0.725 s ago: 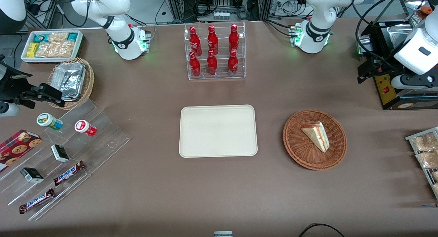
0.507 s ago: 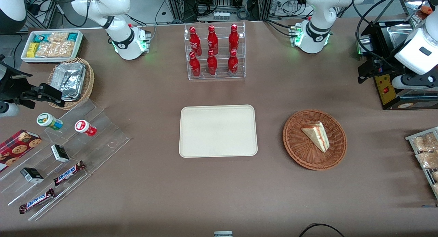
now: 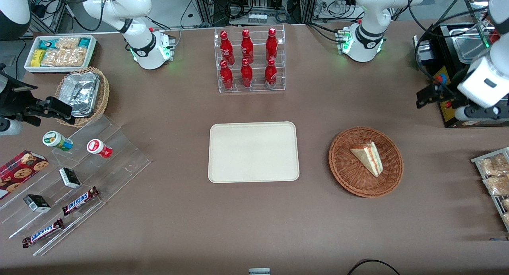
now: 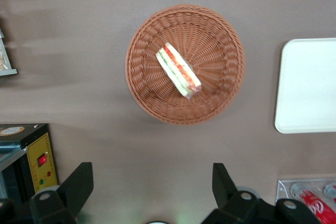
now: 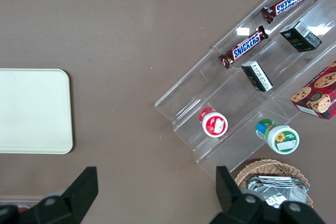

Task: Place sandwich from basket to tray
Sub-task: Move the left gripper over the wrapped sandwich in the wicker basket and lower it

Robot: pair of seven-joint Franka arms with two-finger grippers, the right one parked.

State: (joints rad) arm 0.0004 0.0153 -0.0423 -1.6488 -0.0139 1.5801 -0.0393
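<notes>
Brown tabletop (image 3: 179,227) under even light

We see its matte cover, softly shadowed, with metal racks (image 3: 254,4) and tangled black cables (image 3: 206,8) along the edge farthest from the front camera.

The gripper (image 4: 149,182), its fingers spread wide, is held high over bare tabletop near the basket (image 3: 342,171), whose sandwich (image 3: 368,157) lies uncovered from above, and only open brown table is seen between basket and tray (image 3: 214,175).
</notes>
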